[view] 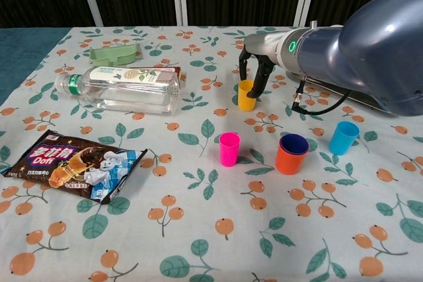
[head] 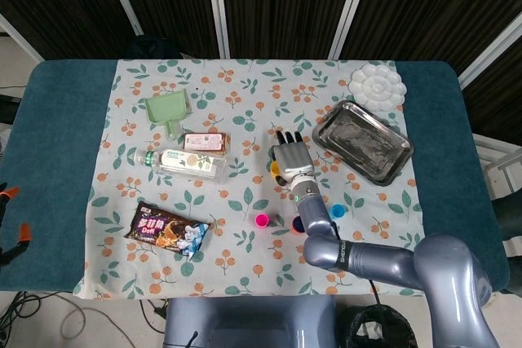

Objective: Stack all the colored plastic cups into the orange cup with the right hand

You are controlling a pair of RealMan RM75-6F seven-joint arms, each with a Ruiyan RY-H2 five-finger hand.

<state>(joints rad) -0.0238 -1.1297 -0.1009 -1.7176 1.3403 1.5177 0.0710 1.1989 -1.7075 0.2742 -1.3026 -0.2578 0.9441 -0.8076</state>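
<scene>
The right hand hangs directly over the upright yellow cup, fingers spread around its rim, not clearly gripping yet.

Dark slatted wall panels with pale strips stand behind the teal table.

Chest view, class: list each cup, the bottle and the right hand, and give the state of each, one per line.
yellow cup: upright, fingers around its rim.
pink cup: upright, standing alone.
orange cup: upright, with a dark blue cup nested inside.
light blue cup: upright, standing alone.
bottle: lying on its side.
right hand: fingers pointing down over the yellow cup.
</scene>
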